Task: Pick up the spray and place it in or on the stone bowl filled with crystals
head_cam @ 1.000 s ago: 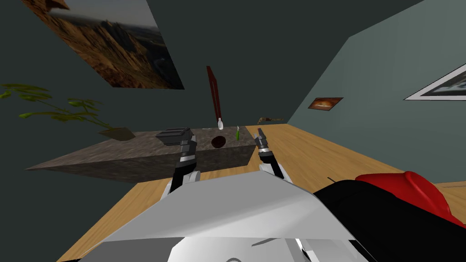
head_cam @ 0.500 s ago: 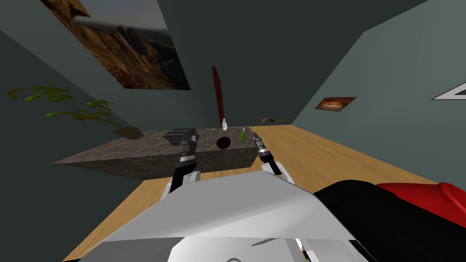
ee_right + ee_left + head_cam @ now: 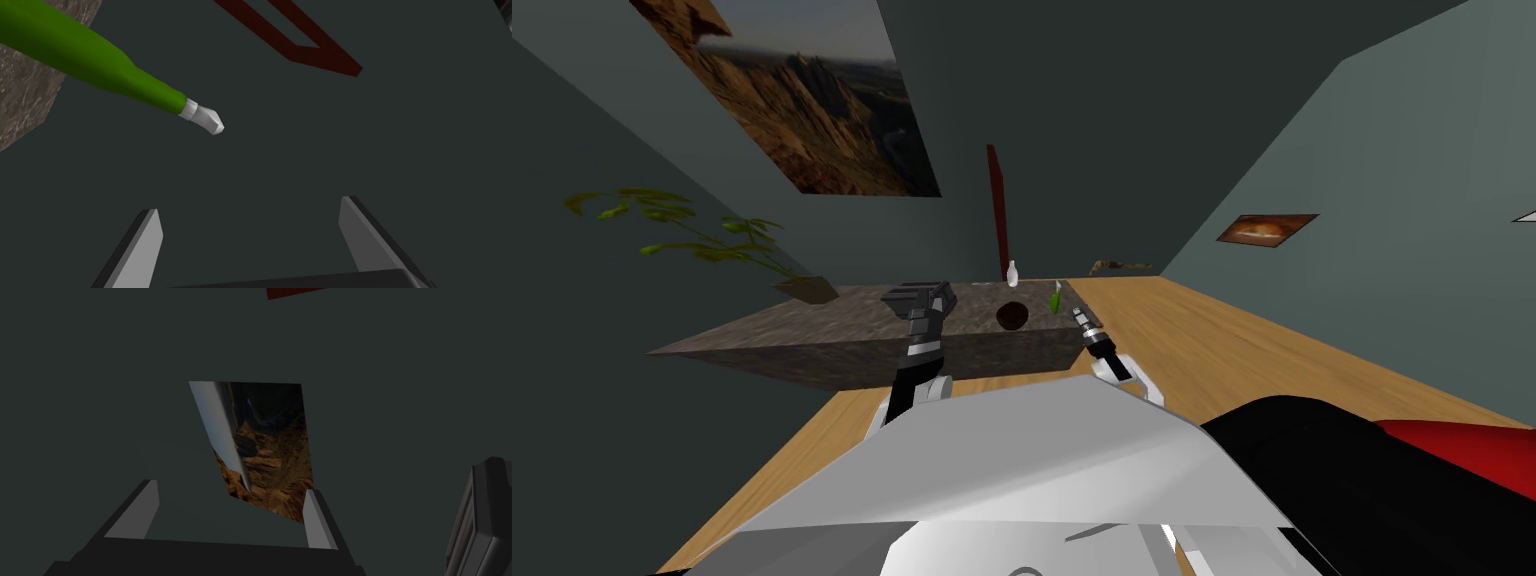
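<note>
Dark grey-green walls closed around a wooden floor (image 3: 1232, 345) in the head view, with a big landscape picture (image 3: 812, 100) hung high and a leafy plant (image 3: 692, 235) at the far left. A mottled stone worktop (image 3: 812, 335) ran across in front of me. Near its right end stood the green spray (image 3: 1055, 297), upright, and just beside it sat a dark round bowl (image 3: 1011, 316); I could not tell what lay inside. A small white bottle (image 3: 1012, 272) stood farther back, below a dark red strip (image 3: 999, 215) on the wall. My left claw (image 3: 917, 297) was raised over the worktop's middle. My right claw (image 3: 1076, 313) hung off the worktop's right end, near the spray but apart from it.

From the left wrist, my left claw (image 3: 230, 488) had its fingers (image 3: 320, 523) spread wide with nothing between them, aimed at the wall.

From the right wrist, my right claw (image 3: 250, 206) was likewise parted and empty. The spray (image 3: 90, 55) lay well beyond and to one side of the fingers (image 3: 145, 240), its white nozzle (image 3: 202, 116) pointing away from the stone worktop (image 3: 25, 100) it stood on. Nothing touched it.
</note>
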`<state>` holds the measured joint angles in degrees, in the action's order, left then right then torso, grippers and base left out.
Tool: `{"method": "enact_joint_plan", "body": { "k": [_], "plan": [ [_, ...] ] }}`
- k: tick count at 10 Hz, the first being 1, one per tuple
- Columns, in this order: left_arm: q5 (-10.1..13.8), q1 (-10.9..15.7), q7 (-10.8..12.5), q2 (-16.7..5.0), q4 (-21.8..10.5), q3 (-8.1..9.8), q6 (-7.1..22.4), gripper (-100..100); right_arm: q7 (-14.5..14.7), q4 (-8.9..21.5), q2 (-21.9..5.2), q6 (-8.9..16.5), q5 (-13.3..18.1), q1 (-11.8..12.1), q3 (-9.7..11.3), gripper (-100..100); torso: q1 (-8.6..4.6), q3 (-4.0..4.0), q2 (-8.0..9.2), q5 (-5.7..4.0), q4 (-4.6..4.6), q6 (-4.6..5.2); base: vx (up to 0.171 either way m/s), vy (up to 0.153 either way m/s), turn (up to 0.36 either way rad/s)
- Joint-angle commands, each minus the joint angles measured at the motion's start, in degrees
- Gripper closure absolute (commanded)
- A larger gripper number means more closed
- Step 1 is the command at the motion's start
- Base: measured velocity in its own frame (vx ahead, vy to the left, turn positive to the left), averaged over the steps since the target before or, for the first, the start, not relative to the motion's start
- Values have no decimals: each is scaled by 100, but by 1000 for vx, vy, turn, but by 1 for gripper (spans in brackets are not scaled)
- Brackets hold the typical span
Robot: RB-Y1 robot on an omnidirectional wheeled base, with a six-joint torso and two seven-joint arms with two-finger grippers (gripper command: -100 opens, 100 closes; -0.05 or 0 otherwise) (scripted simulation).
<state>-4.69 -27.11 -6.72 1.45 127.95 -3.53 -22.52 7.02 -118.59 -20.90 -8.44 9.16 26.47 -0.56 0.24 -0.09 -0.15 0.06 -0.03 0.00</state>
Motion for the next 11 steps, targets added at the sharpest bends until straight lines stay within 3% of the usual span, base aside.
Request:
{"method": "enact_joint_plan", "body": {
  "k": [1, 11],
  "plan": [
    [0, 0, 0, 0, 0, 0, 0, 0, 80, 105, -167, 99, 106, 12, -20, -100, 0, 0, 0, 0, 0, 0, 45, 56, 44],
    [0, 0, 0, 0, 0, 0, 0, 0, 568, 927, -1546, 828, 795, -120, -188, -100, 7, 0, 1, 1, 0, 0, 43, 70, 44]
  ]
}}
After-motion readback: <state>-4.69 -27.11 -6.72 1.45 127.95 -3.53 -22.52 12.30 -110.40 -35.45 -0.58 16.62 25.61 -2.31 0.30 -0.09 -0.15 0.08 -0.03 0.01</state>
